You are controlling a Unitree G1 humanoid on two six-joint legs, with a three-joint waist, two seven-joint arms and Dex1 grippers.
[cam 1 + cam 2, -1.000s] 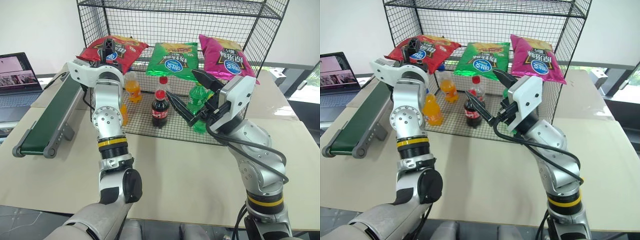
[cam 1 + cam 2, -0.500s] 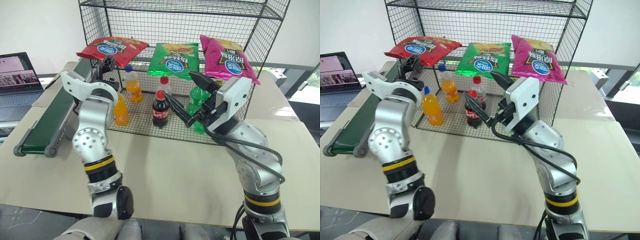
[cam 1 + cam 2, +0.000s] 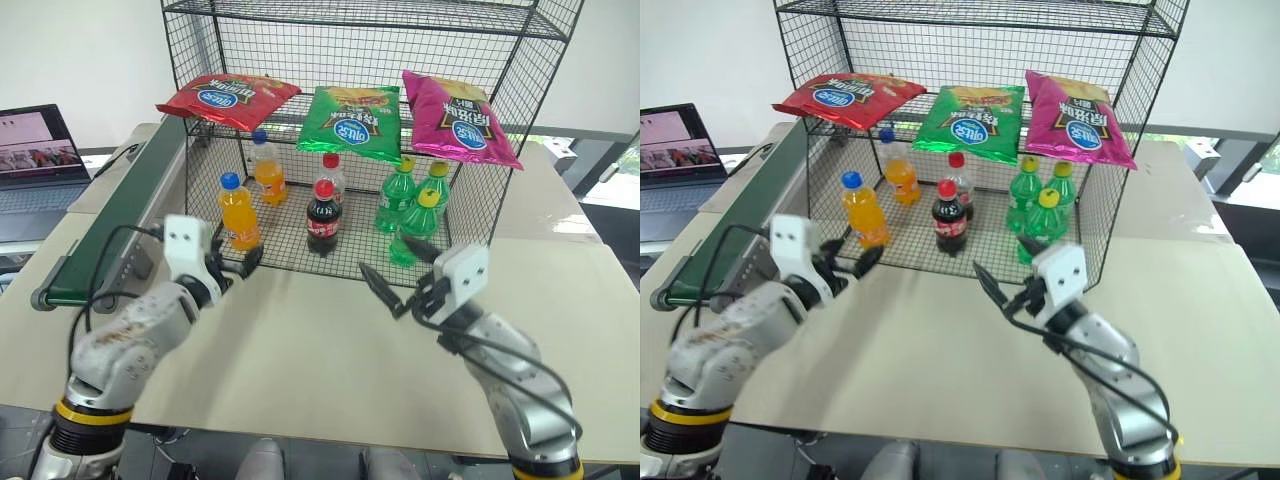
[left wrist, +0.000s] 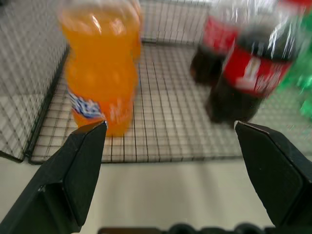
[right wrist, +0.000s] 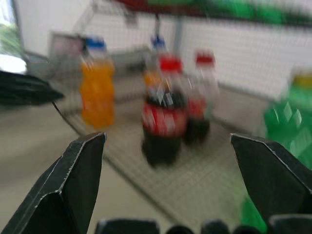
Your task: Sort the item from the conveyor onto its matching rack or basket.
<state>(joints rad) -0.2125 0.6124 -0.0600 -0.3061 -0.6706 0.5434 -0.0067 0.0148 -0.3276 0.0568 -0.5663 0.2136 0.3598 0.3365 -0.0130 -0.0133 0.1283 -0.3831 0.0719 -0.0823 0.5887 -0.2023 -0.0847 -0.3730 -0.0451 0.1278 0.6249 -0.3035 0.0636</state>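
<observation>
Red chip bag (image 3: 228, 98) lies on the wire rack's (image 3: 530, 130) upper tier, upper left of frame. Left tool (image 3: 238, 265) and right tool (image 3: 395, 280) both spread, empty, low over the worktop (image 3: 320, 350) before the rack.

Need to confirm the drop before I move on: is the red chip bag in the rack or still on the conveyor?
In the rack: the red chip bag lies flat on the wire rack's upper shelf, beside the green bag.

Glossy red foil bag (image 3: 228, 99) on black wire rack (image 3: 520, 175).
</observation>
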